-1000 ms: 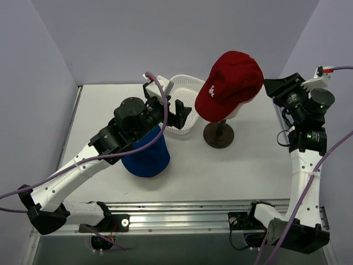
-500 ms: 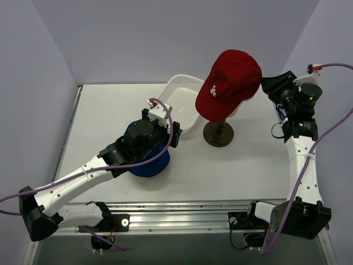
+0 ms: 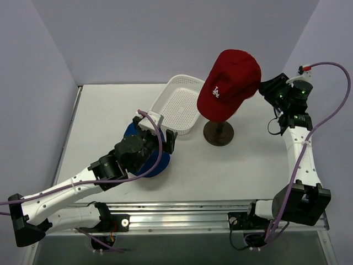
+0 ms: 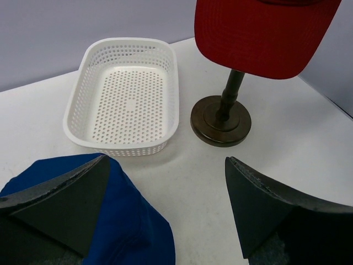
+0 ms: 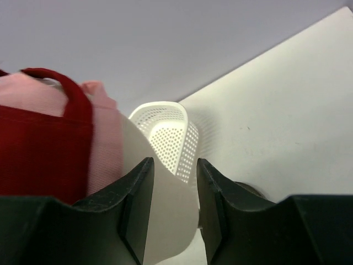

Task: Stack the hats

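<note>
Bright, even overhead light, soft faint shadows, mostly sharp focus.

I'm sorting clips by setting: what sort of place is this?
Probably a robot lab cell: plain walls box in a white table, with left arm and right arm bolted at its near edge.

We see the end effector [image 5: 174,165] with fingers a little apart, framing the cream head [image 5: 171,221]. At left a red cap [image 5: 38,149] lies over a pink cap [image 5: 105,149]; behind the head a white basket [image 5: 165,130] stands on the desk [image 5: 276,110]
</note>
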`<move>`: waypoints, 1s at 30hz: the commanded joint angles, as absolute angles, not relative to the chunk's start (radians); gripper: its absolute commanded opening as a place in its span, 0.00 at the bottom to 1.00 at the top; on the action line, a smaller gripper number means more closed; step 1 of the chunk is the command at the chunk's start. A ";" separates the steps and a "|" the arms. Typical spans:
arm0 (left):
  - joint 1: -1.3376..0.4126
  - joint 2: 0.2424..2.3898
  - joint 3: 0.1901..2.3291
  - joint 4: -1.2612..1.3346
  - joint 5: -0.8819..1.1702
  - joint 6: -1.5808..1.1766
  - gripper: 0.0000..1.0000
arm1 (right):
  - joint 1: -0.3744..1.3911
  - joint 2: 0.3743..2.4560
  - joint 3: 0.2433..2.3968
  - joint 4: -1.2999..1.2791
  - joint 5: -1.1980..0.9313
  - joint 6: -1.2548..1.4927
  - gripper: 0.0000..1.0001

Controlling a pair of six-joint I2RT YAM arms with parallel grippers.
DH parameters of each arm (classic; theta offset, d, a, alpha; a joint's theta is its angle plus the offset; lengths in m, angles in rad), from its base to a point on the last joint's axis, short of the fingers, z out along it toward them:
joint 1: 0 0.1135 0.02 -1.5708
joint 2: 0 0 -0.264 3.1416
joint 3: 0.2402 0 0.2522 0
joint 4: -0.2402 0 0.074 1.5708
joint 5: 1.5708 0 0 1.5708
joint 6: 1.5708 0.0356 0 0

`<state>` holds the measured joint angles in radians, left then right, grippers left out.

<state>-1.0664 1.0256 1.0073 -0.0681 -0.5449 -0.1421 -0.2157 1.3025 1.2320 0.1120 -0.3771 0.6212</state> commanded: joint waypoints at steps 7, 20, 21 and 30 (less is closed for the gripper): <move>-1.080 0.979 0.943 0.072 -0.686 -0.057 0.94 | -0.193 1.241 1.299 -0.035 -0.218 0.546 0.33; -1.086 0.934 0.884 0.156 -0.632 -0.038 0.94 | 0.087 0.902 1.164 -0.159 -0.017 0.523 0.28; -1.088 0.931 0.882 0.156 -0.635 -0.038 0.94 | 0.121 0.894 1.167 -0.170 0.007 0.517 0.28; -1.088 0.934 0.862 0.181 -0.681 -0.021 0.94 | 0.351 0.873 1.128 -0.198 0.250 0.555 0.40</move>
